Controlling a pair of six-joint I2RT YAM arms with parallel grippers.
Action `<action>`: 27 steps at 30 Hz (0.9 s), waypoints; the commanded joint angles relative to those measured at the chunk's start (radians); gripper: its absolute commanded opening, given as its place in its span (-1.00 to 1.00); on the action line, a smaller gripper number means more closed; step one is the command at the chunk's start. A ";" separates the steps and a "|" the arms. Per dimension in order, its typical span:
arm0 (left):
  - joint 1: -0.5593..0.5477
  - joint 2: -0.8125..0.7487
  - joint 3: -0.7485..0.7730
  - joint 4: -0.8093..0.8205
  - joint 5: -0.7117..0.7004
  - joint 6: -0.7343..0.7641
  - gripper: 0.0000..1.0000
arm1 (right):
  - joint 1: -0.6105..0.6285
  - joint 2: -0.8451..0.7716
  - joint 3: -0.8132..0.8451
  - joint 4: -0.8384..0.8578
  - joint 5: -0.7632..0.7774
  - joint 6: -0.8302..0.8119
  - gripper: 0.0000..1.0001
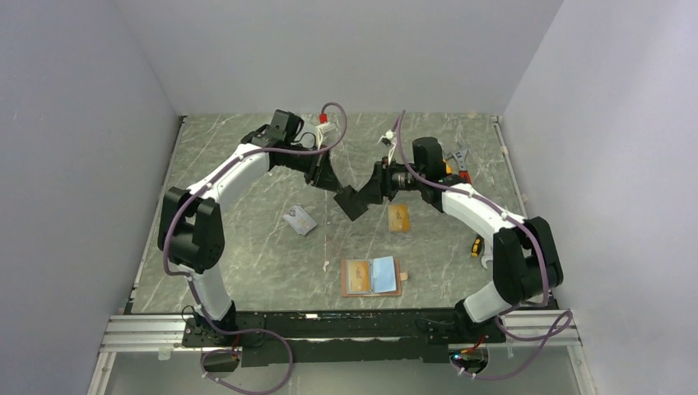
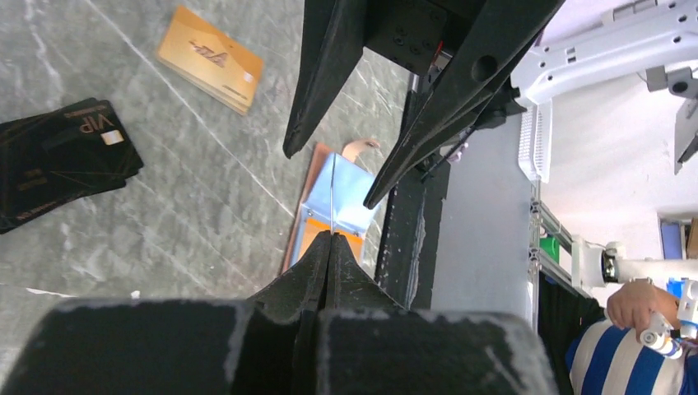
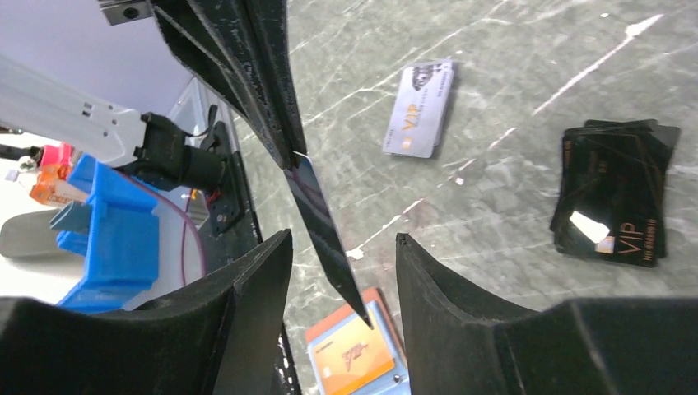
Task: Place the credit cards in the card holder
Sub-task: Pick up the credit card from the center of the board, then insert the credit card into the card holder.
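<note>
My left gripper [image 1: 342,191] [image 2: 331,235] is shut on a black credit card [image 1: 355,203] [image 3: 325,230], which shows edge-on as a thin line in the left wrist view. My right gripper [image 1: 372,193] [image 3: 342,247] is open, a finger on each side of that card and neither touching it. On the table lie a silver-grey card [image 1: 300,220] [image 3: 420,109], an orange-gold card [image 1: 399,218] [image 2: 211,59] and a fanned stack of black cards [image 2: 58,164] [image 3: 613,193]. The card holder [image 1: 372,277] [image 2: 337,197] [image 3: 358,354] lies open near the front, with an orange card in one pocket.
Wrenches [image 1: 457,160] lie at the back right and a screwdriver [image 1: 476,245] sits beside the right arm. A small red and white connector [image 1: 323,123] is on the left arm's cable. A person's hand [image 2: 634,304] shows beyond the table's front edge.
</note>
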 commanded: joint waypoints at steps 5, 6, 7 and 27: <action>-0.020 -0.124 -0.037 -0.090 0.087 0.090 -1.00 | 0.055 -0.130 -0.042 0.027 -0.052 0.005 -0.10; -0.022 -0.129 -0.037 -0.093 0.089 0.091 -1.00 | 0.066 -0.132 -0.047 0.031 -0.058 0.017 -0.16; -0.024 -0.133 -0.034 -0.096 0.090 0.092 -1.00 | 0.075 -0.135 -0.051 0.025 -0.060 0.023 -0.23; -0.157 -0.228 -0.296 -0.055 -0.169 0.234 0.00 | 0.173 -0.523 -0.316 -0.364 0.612 0.308 -1.00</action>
